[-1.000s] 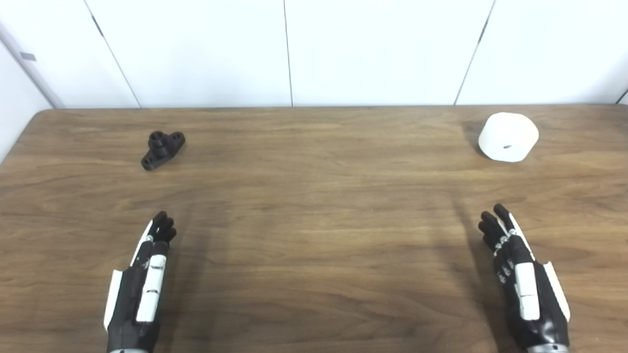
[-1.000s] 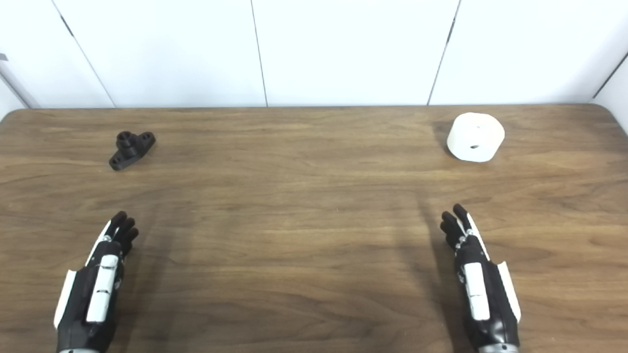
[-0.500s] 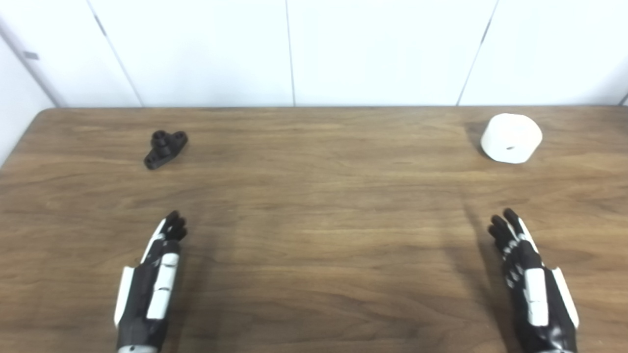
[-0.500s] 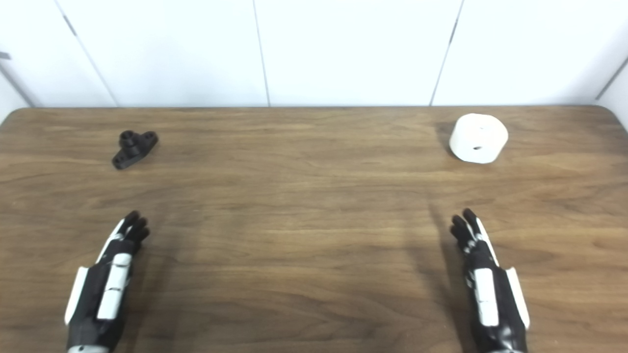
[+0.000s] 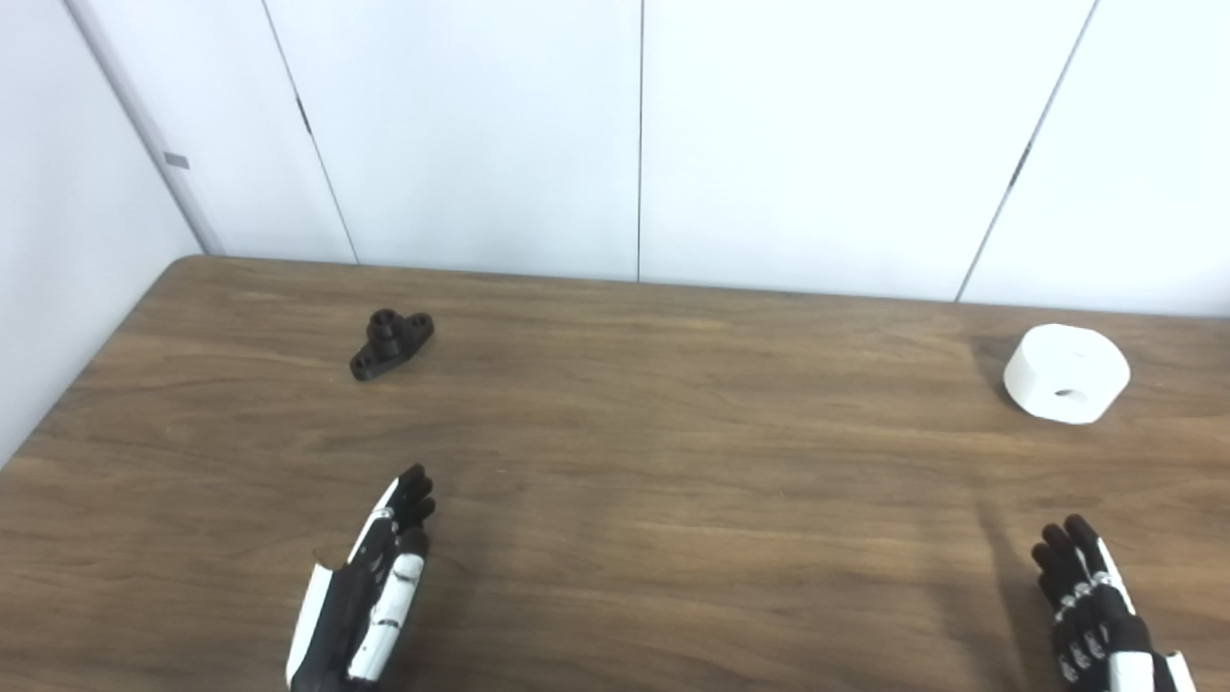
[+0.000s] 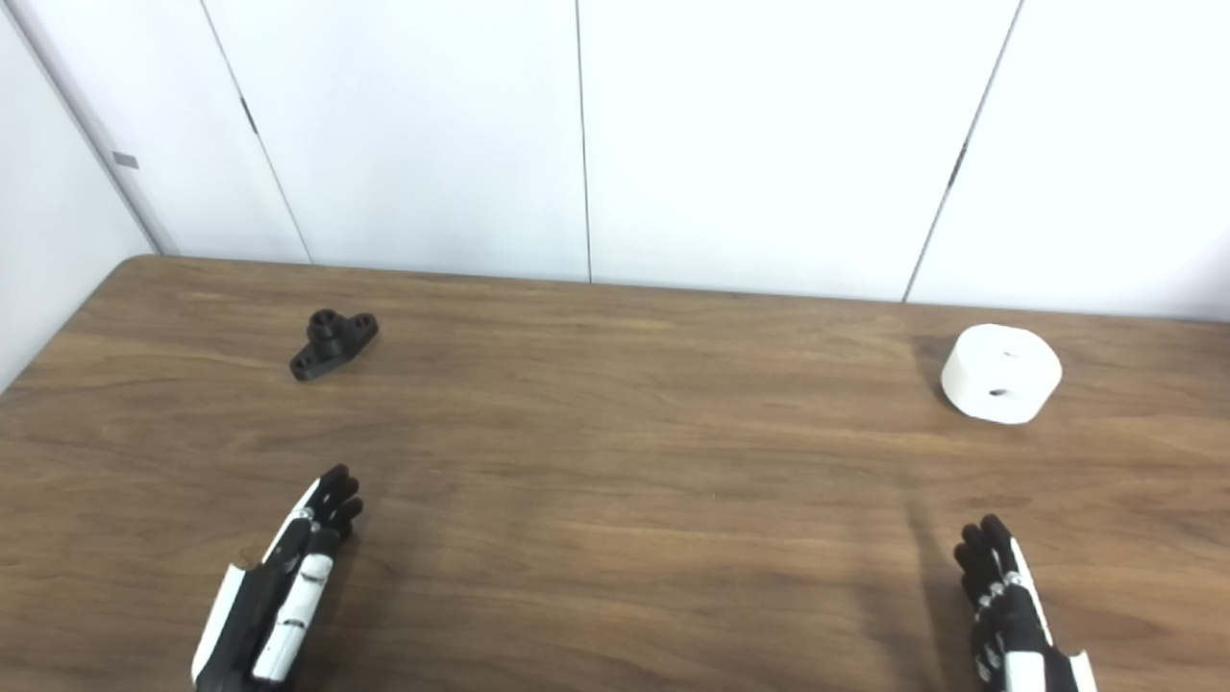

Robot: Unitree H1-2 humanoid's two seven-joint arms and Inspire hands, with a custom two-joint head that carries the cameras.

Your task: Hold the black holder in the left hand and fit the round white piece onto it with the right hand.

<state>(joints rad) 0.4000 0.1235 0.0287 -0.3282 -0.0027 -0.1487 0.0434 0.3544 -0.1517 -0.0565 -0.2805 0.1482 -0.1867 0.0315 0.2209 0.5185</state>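
Observation:
The black holder, a small flanged base with a short upright stub, lies on the wooden table at the far left. The round white piece, a squat cylinder with small holes, sits at the far right. My left hand is near the front edge, fingers straight and empty, well short of the holder. My right hand is low at the right, partly cut off by the frame's bottom, fingers extended and empty, well short of the white piece.
White wall panels rise right behind the table's far edge. The table's left edge runs diagonally close to the holder. Bare wood lies between the two hands.
The whole picture has shifted: the camera tilted up and turned left, so more wall shows and the hands sit lower. Holder and white piece lie where they were.

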